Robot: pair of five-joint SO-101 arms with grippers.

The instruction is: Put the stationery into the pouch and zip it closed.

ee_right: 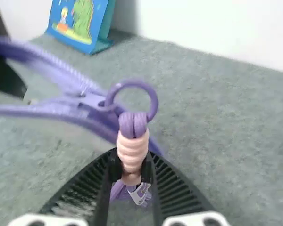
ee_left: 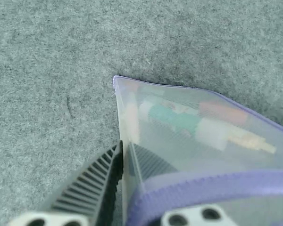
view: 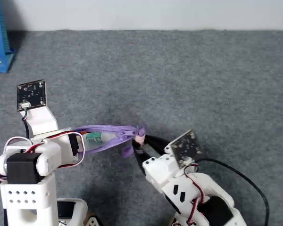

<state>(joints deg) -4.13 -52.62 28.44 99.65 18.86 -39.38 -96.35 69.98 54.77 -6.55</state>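
Step in hand: zipping. The stationery [ee_left: 179, 121] is inside the pouch [ee_left: 203, 141], which is held stretched between my two arms over the table [view: 203, 80].

My left fingers [ee_left: 123, 162] are clamped on the pouch's end wall, one outside and one seen through the clear side. My right fingers [ee_right: 130, 165] are closed on the pink-wrapped pull cord [ee_right: 131, 143] at the pouch's other end, just below the purple ring [ee_right: 132, 96].

From the slider [ee_right: 92, 101] the two zip tapes run apart toward the left-held end, so I judge the mouth largely open.

Next move, as I read it: let go of that end and move my open left fingers over to the slider end, my right keeping the pull cord.

Not verifiable:
- whether the pouch's underside touches the table;
- what the individual items are, blurred through the plastic;
- the zip's far end, hidden by my left arm.
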